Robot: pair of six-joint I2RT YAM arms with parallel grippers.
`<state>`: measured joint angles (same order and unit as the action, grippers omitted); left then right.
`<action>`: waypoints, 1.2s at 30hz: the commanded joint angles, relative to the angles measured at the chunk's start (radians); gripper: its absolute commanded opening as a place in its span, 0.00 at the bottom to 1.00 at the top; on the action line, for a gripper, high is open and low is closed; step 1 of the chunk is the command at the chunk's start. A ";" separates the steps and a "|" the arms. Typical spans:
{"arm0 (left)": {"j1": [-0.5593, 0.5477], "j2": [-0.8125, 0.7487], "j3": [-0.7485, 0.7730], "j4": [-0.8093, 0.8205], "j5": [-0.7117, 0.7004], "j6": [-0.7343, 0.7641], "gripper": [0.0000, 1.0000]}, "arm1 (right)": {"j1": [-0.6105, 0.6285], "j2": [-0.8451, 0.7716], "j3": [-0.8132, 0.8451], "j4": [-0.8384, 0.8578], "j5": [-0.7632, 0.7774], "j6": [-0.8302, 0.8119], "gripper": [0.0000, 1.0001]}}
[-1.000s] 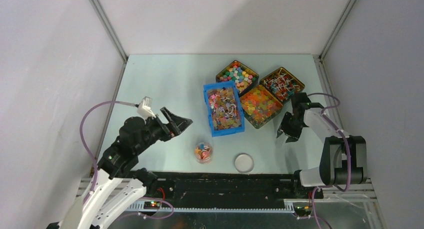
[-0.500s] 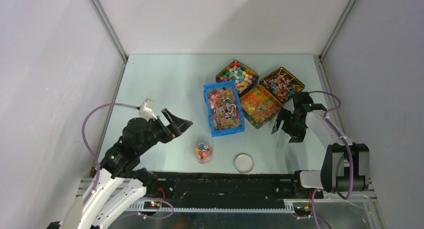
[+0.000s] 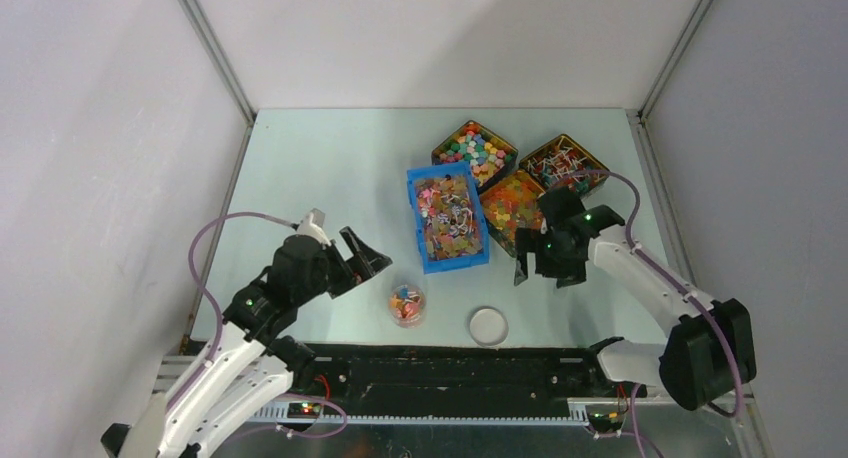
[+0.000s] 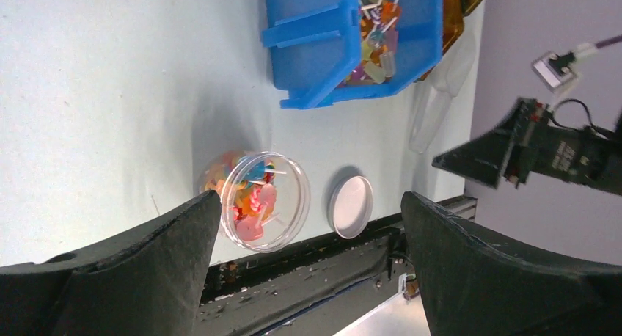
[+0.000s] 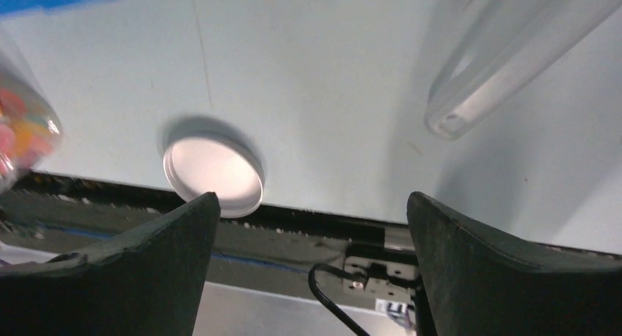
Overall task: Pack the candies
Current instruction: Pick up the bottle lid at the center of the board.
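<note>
As the right arm swung in from the table's right side, the right gripper (image 3: 540, 270) went from part-shut to jaws wide apart, and it's empty. It now sits at the near corner of the orange candy tray (image 3: 510, 200), with the white lid (image 5: 213, 174) in its wrist view. The left gripper (image 3: 362, 271) has crept nearer the open jar (image 3: 406, 304); its jaws are apart, holding nothing.

My read: filling is paused or done, and capping may be next.

The candies (image 3: 447, 218) mostly sit in the blue bin (image 3: 415, 228) and the three trays, and a few are in the jar.

Room to move:
- The jar and lid both sit close to the table's near edge, by the black rail (image 3: 450, 363).
- A clear plastic tool (image 5: 506, 57) lies right of the lid, apart from it.
- There's bare table left of the blue bin, so the left arm has room.
- The right arm is hemmed in by the trays behind it.
</note>
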<state>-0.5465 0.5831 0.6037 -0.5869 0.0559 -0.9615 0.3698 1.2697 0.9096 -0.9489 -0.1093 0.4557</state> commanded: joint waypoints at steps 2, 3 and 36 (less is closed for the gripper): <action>0.007 0.039 -0.021 -0.006 -0.010 -0.006 1.00 | 0.172 -0.074 0.038 -0.096 0.101 -0.003 1.00; 0.007 0.051 -0.024 -0.011 -0.011 -0.006 1.00 | 0.192 -0.078 0.038 -0.104 0.105 0.002 1.00; 0.007 0.184 0.083 -0.224 -0.130 0.089 1.00 | 0.821 0.300 0.196 0.029 0.092 -0.093 0.76</action>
<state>-0.5465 0.7868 0.6403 -0.8017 -0.0498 -0.8967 1.1664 1.5227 1.0611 -0.9638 0.0368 0.4007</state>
